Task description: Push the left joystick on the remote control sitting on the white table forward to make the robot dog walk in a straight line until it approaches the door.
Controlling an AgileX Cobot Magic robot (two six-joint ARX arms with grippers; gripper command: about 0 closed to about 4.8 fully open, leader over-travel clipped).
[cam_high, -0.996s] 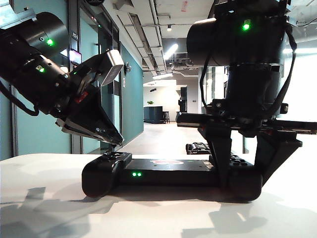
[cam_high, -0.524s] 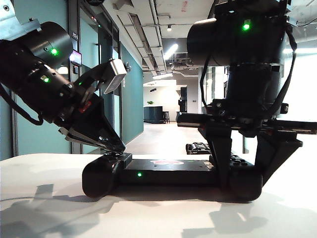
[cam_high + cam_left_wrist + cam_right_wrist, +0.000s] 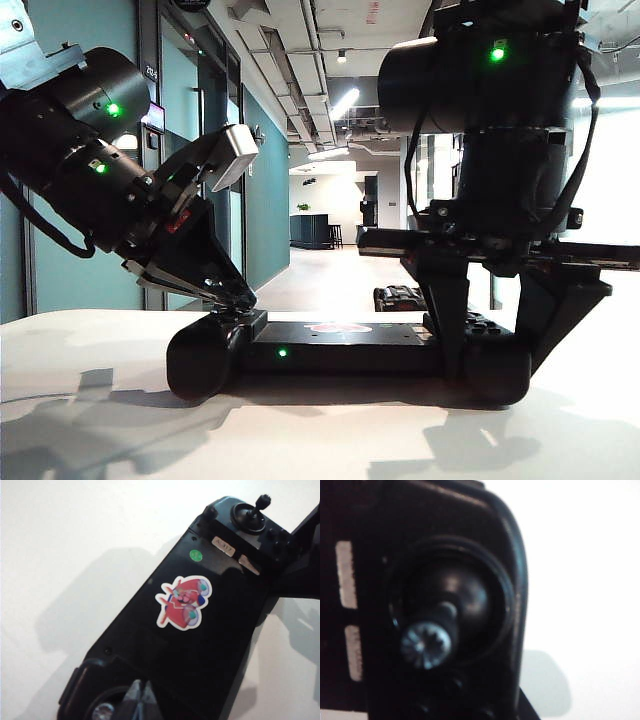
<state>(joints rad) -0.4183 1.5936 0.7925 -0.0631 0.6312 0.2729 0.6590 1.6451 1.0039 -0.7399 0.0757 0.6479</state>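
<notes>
The black remote control [image 3: 340, 347] lies on the white table [image 3: 90, 400], with a green light and a reddish sticker [image 3: 182, 601]. My left gripper [image 3: 243, 297] is shut, and its tips [image 3: 141, 694] rest at the left joystick [image 3: 103, 712] on the left handle. My right gripper [image 3: 495, 365] straddles the right handle, a finger pressed against each side. The right joystick [image 3: 427, 642] fills the right wrist view. The robot dog [image 3: 400, 297] is a small dark shape low on the corridor floor behind the remote. A dark-framed door [image 3: 215, 200] stands in the teal wall.
The corridor runs straight back to a bright lobby [image 3: 330, 215] with dark furniture. The table's far edge [image 3: 110, 313] lies just behind the remote control. Both arms' bulky black bodies hang over the remote.
My left gripper has come down and forward until its shut tips sit at the left joystick. The remote's green lights went from two to one. The right arm stays still.
</notes>
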